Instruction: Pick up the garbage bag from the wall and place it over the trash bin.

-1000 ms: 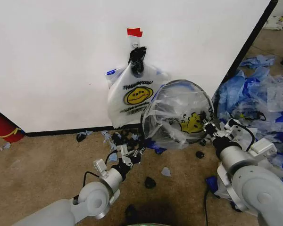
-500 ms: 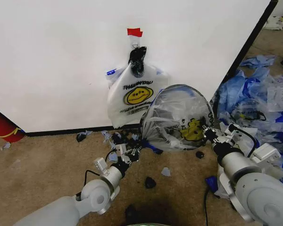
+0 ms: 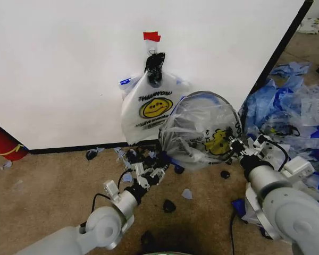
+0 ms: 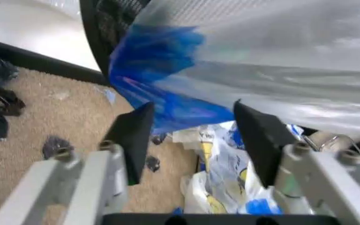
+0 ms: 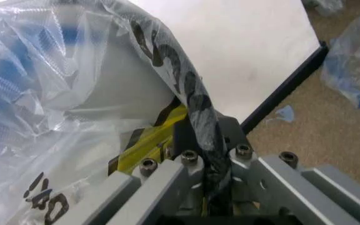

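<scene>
Garbage bag (image 3: pixel 202 130): thin, translucent, yellow smiley and black print – you see it stretched over the tipped trash bin (image 5: pixel 196 101).
Count: more than two smiley bags – one on the bin, a second bag (image 3: pixel 151 109) hanging on the wall (image 3: pixel 58 69) under the red tape (image 3: pixel 152 36), others in the floor heap.
Right gripper (image 3: pixel 235 144): fingers clamped on a thin twist of bag film.
Left gripper (image 4: pixel 196 138): fingers spread apart, the bag's blue edge (image 4: pixel 161 65) between them, not touching.
Floor: heap of blue-and-white bags (image 3: pixel 292 111) to your right.
</scene>
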Controlling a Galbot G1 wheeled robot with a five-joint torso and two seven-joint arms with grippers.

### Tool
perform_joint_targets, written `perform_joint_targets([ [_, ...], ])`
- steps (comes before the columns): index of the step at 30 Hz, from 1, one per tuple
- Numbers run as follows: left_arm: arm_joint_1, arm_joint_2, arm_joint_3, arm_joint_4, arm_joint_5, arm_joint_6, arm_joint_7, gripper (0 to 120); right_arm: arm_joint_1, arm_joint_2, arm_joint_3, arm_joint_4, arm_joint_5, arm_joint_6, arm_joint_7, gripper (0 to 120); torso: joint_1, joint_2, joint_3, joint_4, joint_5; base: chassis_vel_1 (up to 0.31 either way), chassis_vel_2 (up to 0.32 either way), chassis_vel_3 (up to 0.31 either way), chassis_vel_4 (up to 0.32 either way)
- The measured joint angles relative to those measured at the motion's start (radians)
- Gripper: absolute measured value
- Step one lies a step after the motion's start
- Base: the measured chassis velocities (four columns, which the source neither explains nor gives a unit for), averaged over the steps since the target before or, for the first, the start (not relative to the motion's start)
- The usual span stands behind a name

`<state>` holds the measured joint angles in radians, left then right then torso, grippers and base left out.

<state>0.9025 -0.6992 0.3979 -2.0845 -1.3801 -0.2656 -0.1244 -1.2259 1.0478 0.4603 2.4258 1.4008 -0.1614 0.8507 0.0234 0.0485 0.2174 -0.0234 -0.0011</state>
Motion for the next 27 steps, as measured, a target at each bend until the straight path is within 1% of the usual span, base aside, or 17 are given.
perform_joint_targets([
  [2, 0.002, 0.016, 0.0, -0.014, -0.002, 0.002, -0.013, 68, 0.014, 0.003, -0.013, -0.036, -0.032, 0.011, -0.017, 0, 0.0, 0.0, 0.0, -0.0003, 0.0, 0.0, 0.0, 0.0, 0.0],
  [4, 0.001, 0.023, -0.002, -0.018, -0.003, 0.003, -0.019, 70, 0.016, 0.003, -0.015, -0.044, -0.042, 0.014, -0.025, 0, 0.0, 0.0, 0.0, -0.0004, -0.0001, 0.0, 0.0, 0.0, 0.0],
  [7, 0.001, 0.055, -0.014, -0.032, -0.004, -0.003, -0.048, 84, 0.018, 0.002, -0.038, -0.097, -0.152, 0.034, -0.07, 0, 0.0, 0.0, 0.0, -0.0003, -0.0002, 0.0, 0.0, 0.0, 0.0],
  [8, 0.002, 0.058, -0.015, -0.034, -0.004, -0.003, -0.05, 85, 0.018, 0.002, -0.041, -0.102, -0.164, 0.035, -0.072, 0, 0.0, 0.0, 0.0, -0.0003, -0.0002, 0.0, 0.0, 0.0, 0.0],
  [9, 0.006, 0.078, -0.026, -0.047, -0.005, -0.004, -0.068, 90, 0.018, 0.001, -0.052, -0.119, -0.204, 0.038, -0.081, 0, 0.0, 0.0, 0.0, -0.0003, 0.0, 0.0, 0.0, 0.0, 0.0],
  [10, 0.006, 0.078, -0.026, -0.047, -0.005, -0.004, -0.068, 90, 0.018, 0.001, -0.052, -0.119, -0.204, 0.038, -0.081, 0, 0.0, 0.0, 0.0, -0.0003, 0.0, 0.0, 0.0, 0.0, 0.0],
  [11, 0.01, 0.097, -0.037, -0.059, -0.005, -0.004, -0.078, 96, 0.014, -0.003, -0.063, -0.13, -0.234, 0.039, -0.087, 0, 0.0, 0.0, 0.0, -0.0003, 0.0001, 0.0, 0.0, 0.0, 0.0],
  [12, 0.012, 0.105, -0.044, -0.064, -0.005, -0.004, -0.082, 97, 0.012, -0.006, -0.071, -0.135, -0.253, 0.039, -0.089, 0, 0.0, 0.0, 0.0, -0.0003, 0.0002, 0.0, 0.0, 0.0, 0.0],
  [14, 0.019, 0.133, -0.077, -0.087, -0.006, -0.001, -0.099, 100, 0.002, -0.02, -0.103, -0.163, -0.36, 0.057, -0.106, 0, 0.0, 0.0, 0.0, 0.0002, 0.0002, 0.0, 0.0, 0.0, 0.0],
  [16, 0.019, 0.142, -0.112, -0.115, -0.018, 0.009, -0.126, 100, -0.009, -0.041, -0.13, -0.19, -0.479, 0.08, -0.117, 0, 0.0, 0.0, 0.0, -0.0001, -0.0001, 0.0, 0.0, 0.0, 0.0],
  [18, 0.016, 0.142, -0.125, -0.126, -0.024, 0.013, -0.138, 100, -0.011, -0.049, -0.138, -0.195, -0.51, 0.084, -0.117, 0, 0.0, 0.0, 0.0, -0.0002, 0.0001, 0.0, 0.0, 0.0, 0.0],
  [19, 0.006, 0.137, -0.15, -0.153, -0.038, 0.025, -0.161, 100, -0.017, -0.071, -0.155, -0.199, -0.581, 0.087, -0.114, 0, 0.0, 0.0, 0.0, -0.0003, 0.0004, 0.0, 0.0, 0.0, 0.0],
  [20, 0.002, 0.133, -0.156, -0.163, -0.044, 0.03, -0.167, 100, -0.019, -0.077, -0.158, -0.199, -0.597, 0.087, -0.112, 0, 0.0, 0.0, 0.0, -0.0004, 0.0003, 0.0, 0.0, 0.0, 0.0],
  [23, -0.036, 0.099, -0.185, -0.231, -0.095, 0.062, -0.198, 100, -0.033, -0.115, -0.186, -0.199, -0.76, 0.081, -0.096, 0, 0.0, 0.0, 0.0, -0.0003, 0.0001, 0.0, 0.0, 0.0, 0.0],
  [24, -0.051, 0.083, -0.187, -0.248, -0.114, 0.076, -0.21, 100, -0.035, -0.122, -0.192, -0.199, -0.812, 0.083, -0.095, 0, 0.0, 0.0, 0.0, -0.0002, 0.0003, 0.0, 0.0, 0.0, 0.0],
  [25, -0.051, 0.083, -0.187, -0.248, -0.114, 0.076, -0.21, 100, -0.035, -0.122, -0.192, -0.199, -0.812, 0.083, -0.095, 0, 0.0, 0.0, 0.0, -0.0002, 0.0003, 0.0, 0.0, 0.0, 0.0],
  [27, -0.075, 0.056, -0.171, -0.264, -0.134, 0.093, -0.225, 100, -0.043, -0.133, -0.199, -0.19, -0.882, 0.088, -0.097, 0, 0.0, 0.0, 0.0, -0.0004, 0.0002, 0.0, 0.0, 0.0, 0.0],
])
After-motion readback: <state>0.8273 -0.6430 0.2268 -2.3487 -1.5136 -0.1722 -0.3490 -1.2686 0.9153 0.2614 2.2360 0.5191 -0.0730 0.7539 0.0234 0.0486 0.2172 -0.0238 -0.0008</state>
